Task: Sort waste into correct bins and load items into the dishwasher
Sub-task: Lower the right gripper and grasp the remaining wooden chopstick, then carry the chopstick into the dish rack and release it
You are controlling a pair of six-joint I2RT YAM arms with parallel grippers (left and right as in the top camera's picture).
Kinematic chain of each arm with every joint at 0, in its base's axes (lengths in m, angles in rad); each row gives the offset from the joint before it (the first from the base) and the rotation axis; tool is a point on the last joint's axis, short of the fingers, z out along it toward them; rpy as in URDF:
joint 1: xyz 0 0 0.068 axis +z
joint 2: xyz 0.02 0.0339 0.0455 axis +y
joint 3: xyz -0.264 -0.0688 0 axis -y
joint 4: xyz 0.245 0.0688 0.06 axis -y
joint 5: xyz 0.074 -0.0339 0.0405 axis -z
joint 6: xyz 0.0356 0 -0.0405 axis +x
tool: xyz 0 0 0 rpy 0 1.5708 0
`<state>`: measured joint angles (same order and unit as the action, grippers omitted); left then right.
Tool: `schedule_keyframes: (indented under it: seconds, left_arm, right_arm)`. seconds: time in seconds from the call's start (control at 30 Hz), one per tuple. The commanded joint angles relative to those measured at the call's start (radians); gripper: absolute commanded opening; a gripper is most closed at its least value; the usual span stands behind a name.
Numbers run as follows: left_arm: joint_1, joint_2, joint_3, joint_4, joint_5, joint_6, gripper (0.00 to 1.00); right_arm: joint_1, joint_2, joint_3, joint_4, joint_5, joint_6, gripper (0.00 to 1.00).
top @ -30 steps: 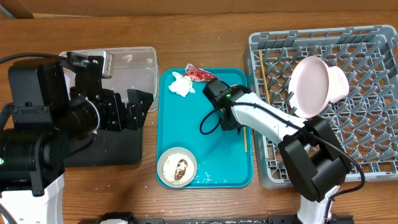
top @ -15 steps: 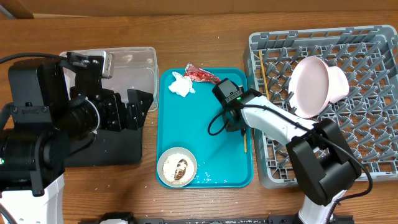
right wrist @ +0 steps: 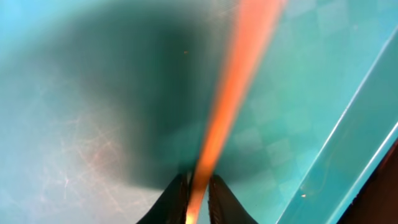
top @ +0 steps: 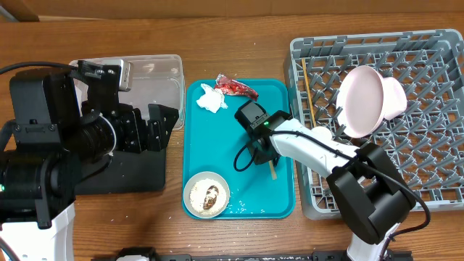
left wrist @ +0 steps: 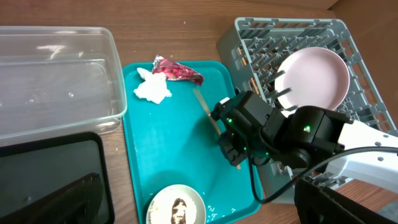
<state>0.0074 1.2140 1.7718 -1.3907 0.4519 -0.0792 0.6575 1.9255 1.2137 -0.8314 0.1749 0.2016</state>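
Plate (top: 361, 98), cup (top: 395, 98) and a racked chopstick (top: 307, 90) sit in the rack (top: 297, 51) at 2 o'clock; the right gripper (right wrist: 198, 193) pinches the other chopstick (left wrist: 204, 106) mid-tray (top: 217, 145), the left gripper (top: 161, 125) gapes wide at 9, and wrapper (top: 235, 88), tissue (top: 212, 99) and bowl (top: 206, 194) remain unsorted.

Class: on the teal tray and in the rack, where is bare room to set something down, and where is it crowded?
Free: teal tray, left strip between tissue wad and bowl; rack, near-right pegs in front of the plate. Crowded: the tray's far end by the red wrapper; its middle, where the right gripper holds a chopstick.
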Motion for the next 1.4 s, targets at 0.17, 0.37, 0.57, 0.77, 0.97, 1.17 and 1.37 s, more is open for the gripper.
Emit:
schedule_keyframes:
  seconds: [0.17,0.37,0.57,0.77,0.97,1.17,1.37]
  left_arm:
    - [0.005,0.003,0.011,0.003,0.009,-0.013,1.0]
    - [0.005,0.003,0.011,0.003,0.009,-0.013,1.0]
    - [0.005,0.003,0.011,0.003,0.009,-0.013,1.0]
    - [0.005,0.003,0.011,0.003,0.009,-0.013,1.0]
    - [0.005,0.003,0.011,0.003,0.009,-0.013,1.0]
    - [0.005,0.003,0.011,0.003,0.009,-0.013,1.0]
    - [0.005,0.003,0.011,0.003,0.009,-0.013,1.0]
  right_arm:
    - [-0.062,0.042,-0.02,-0.02,-0.046,0.039,0.04]
    - [-0.066,-0.081,0.124,-0.117,-0.045,0.039,0.04]
    - [-0.129,-0.22,0.323,-0.201,-0.038,0.037,0.04]
    - [-0.247,-0.269,0.385,-0.191,0.003,-0.032,0.04]
    - [-0.395,-0.18,0.373,-0.135,-0.023,-0.132,0.04]
    - [-0.429,-0.082,0.373,-0.143,-0.036,-0.132,0.04]
    - [-0.417,-0.072,0.371,-0.204,-0.05,-0.13,0.09]
